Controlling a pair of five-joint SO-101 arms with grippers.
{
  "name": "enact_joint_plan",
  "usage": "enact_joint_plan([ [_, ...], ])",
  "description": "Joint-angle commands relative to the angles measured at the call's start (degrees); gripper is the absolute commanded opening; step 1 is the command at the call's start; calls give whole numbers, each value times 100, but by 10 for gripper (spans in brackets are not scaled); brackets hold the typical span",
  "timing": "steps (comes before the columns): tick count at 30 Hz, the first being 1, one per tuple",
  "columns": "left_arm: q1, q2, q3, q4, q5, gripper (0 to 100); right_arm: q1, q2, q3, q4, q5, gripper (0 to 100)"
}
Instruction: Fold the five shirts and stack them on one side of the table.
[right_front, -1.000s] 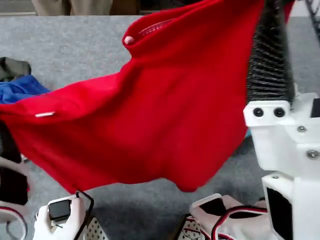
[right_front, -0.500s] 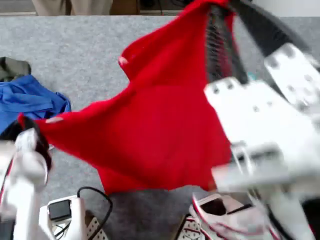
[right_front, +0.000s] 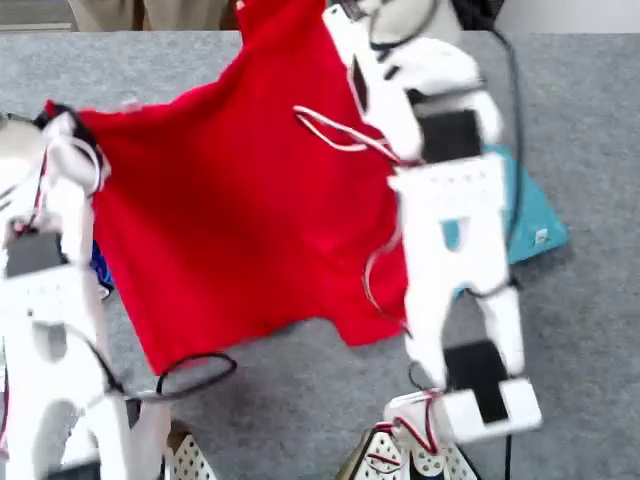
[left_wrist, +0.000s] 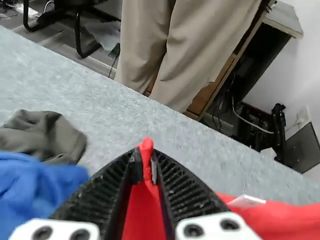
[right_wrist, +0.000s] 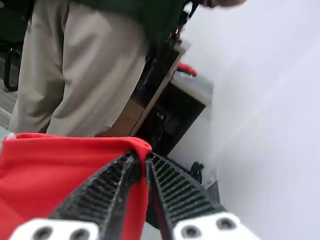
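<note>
One of the five shirts, the red shirt (right_front: 240, 210), is held stretched above the bench (right_front: 580, 330), its corners clamped in the left end effector (left_wrist: 144, 162) and right end effector (right_wrist: 144, 164), while the blue shirt (left_wrist: 30, 185), grey shirt (left_wrist: 45, 135) and teal shirt (right_front: 535, 215) are seen lying apart and unstacked, so most of the folding is judged undone.

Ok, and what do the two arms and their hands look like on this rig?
Both the left arm and the right arm are white blocky plastic segments with black motor blocks, with thin red-and-white wires looping along them. The left hand and the right hand each have black ribbed fingers on a white base with dark screw holes.
</note>
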Motion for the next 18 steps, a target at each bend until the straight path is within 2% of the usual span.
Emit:
enact_joint_plan([
  [1,-18,1218,-774,-809,220,21,127,646,66,-1319,-158,5],
  [5,-18,2325,-1925,-387,220,19,127,1789,-567,-1820,-141,5],
  [9,-18,2949,-2725,510,202,19,251,2738,-1604,-1336,-149,5],
  [18,211,2993,-3323,3077,167,19,637,3081,-3899,2673,-88,5],
])
